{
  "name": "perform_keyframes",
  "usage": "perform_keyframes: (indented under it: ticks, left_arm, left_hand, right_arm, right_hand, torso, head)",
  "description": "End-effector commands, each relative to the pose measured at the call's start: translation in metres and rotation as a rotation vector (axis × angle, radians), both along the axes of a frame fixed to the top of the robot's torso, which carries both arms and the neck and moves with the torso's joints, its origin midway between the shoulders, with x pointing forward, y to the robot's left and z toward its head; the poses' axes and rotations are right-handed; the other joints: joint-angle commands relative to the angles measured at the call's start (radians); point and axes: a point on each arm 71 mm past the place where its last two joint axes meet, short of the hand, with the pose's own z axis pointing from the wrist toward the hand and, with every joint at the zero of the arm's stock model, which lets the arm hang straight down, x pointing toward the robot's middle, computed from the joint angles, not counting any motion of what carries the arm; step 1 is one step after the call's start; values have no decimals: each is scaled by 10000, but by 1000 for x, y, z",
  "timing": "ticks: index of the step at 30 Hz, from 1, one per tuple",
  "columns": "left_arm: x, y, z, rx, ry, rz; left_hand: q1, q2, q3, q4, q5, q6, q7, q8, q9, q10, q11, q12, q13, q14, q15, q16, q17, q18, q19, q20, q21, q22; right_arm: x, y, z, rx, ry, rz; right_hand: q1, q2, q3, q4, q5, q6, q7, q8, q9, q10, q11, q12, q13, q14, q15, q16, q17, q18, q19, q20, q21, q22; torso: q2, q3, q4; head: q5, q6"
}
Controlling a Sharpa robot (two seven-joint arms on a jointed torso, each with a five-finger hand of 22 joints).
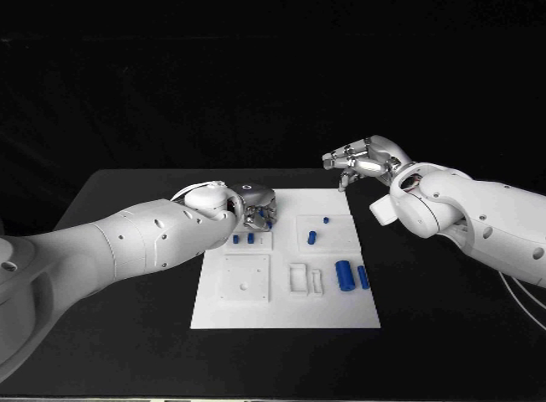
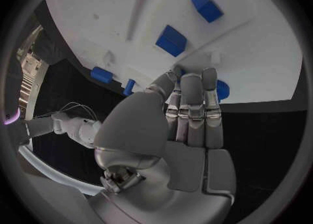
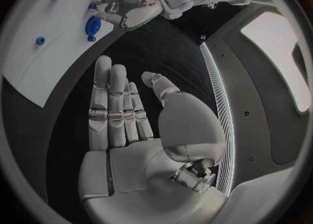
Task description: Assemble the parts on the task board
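Sitting mid-surface [image 1: 128,335], the task board [image 1: 285,310] is being loaded with blue parts [image 1: 343,273]. Left robot hand [image 1: 256,207] is being pressed onto one; grip unclear. Right robot hand [image 1: 360,159] is being held open beyond it.

One task board [image 1: 285,314] — two hands [image 1: 255,205]

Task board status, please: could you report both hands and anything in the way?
Left robot hand nearly closed over the task board, touching a blue part. Right robot hand open, off the board. Nothing in the way.
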Motion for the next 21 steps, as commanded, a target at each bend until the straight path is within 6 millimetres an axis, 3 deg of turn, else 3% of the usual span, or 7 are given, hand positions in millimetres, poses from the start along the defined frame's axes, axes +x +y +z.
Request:
perform_keyframes:
  ticks: [1,21]
  left_arm:
    - [-1,-2,-1,-57,-15,-24]
    - [-1,0,4,-495,-497,72]
  left_hand:
    - [24,110,-46,50,27,157,-11,-34,14,160,-20,-36,2,60,8,95,24,103,58,-5,74,225]
    - [275,357,-235,-325,169,500,-5,-46,12,564,-65,-35,6,167,42,93,22,274,-57,21,615,224]
  right_arm:
    - [0,1,1,-64,-163,105]
    - [0,2,1,-67,-198,110]
  right_hand:
    - [10,-67,57,-41,47,60,-5,-37,-12,-41,1,-49,-16,-67,18,17,-13,143,-78,36,54,18]
    - [-13,-65,111,-59,93,96,-13,-38,-12,-31,-2,-50,-16,-86,18,30,-35,140,-120,34,81,91]
  torso:
    - [2,-2,3]
    - [-6,-9,12]
  head:
    - [-25,5]
    - [-11,56]
